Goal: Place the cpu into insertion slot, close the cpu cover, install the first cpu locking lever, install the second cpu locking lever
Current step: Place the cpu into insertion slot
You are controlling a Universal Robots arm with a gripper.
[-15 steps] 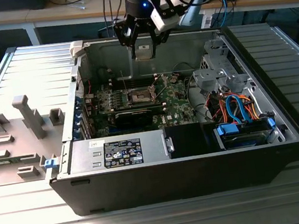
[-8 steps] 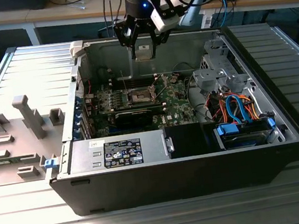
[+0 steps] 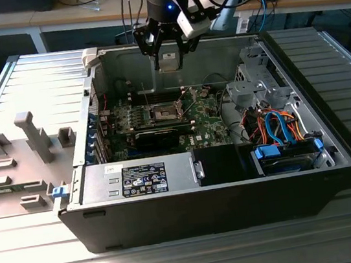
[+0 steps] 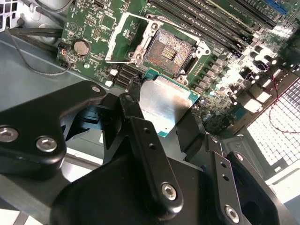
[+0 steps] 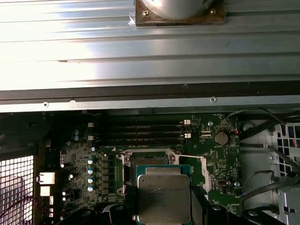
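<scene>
My gripper (image 3: 168, 57) hangs above the open computer case, shut on the cpu (image 3: 169, 62), a flat silvery square chip held by two opposite edges. In both wrist views the cpu (image 4: 164, 105) (image 5: 164, 194) sits between the black fingers (image 4: 140, 136), above the green board and apart from it. The insertion slot (image 4: 168, 49) (image 5: 151, 160) lies open on the board, dark centre exposed; in the exterior view the insertion slot (image 3: 163, 112) is below and in front of the gripper. The cpu cover (image 4: 123, 40) is flipped open beside the slot.
A grey power supply (image 3: 142, 175) and a drive bay with blue and orange cables (image 3: 285, 145) line the case's front. A long black card (image 3: 156, 136) lies just in front of the slot. Memory slots (image 5: 136, 133) run beside the socket. A grey plastic shroud (image 3: 21, 153) lies outside the case, on the exterior view's left.
</scene>
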